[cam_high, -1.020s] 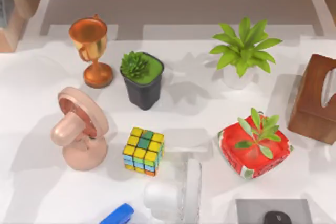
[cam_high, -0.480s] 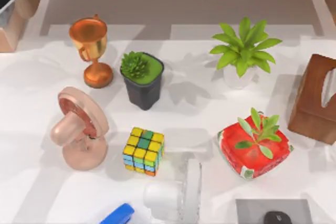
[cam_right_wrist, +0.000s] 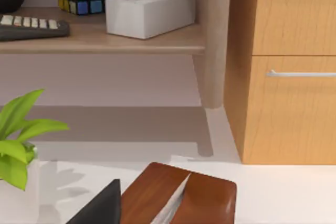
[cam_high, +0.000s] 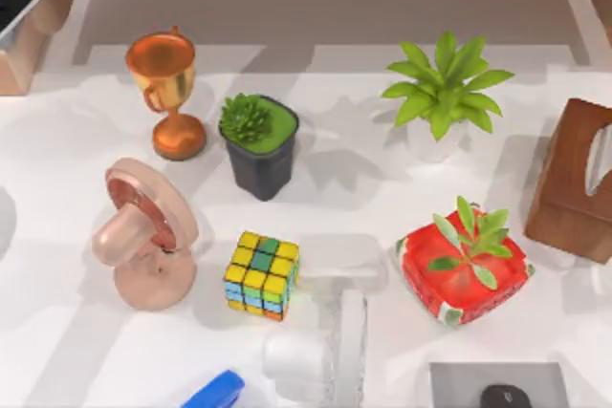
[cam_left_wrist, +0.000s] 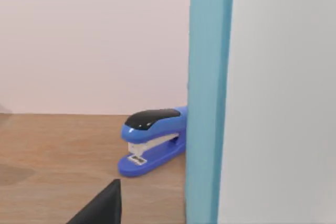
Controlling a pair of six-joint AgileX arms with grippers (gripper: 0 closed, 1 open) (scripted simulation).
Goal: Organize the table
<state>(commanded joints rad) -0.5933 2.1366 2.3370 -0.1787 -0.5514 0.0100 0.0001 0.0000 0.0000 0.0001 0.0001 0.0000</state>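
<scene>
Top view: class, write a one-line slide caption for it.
Cluttered white table awaiting tidying: copper trophy, pink fan, puzzle cube, three potted plants and a wooden tissue box.

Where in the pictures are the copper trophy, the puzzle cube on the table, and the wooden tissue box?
copper trophy [cam_high: 162, 66], top view, on the cup's rim.
puzzle cube [cam_high: 264, 262], top view, on its top face.
wooden tissue box [cam_right_wrist: 210, 199], right wrist view, on its lid.
</scene>
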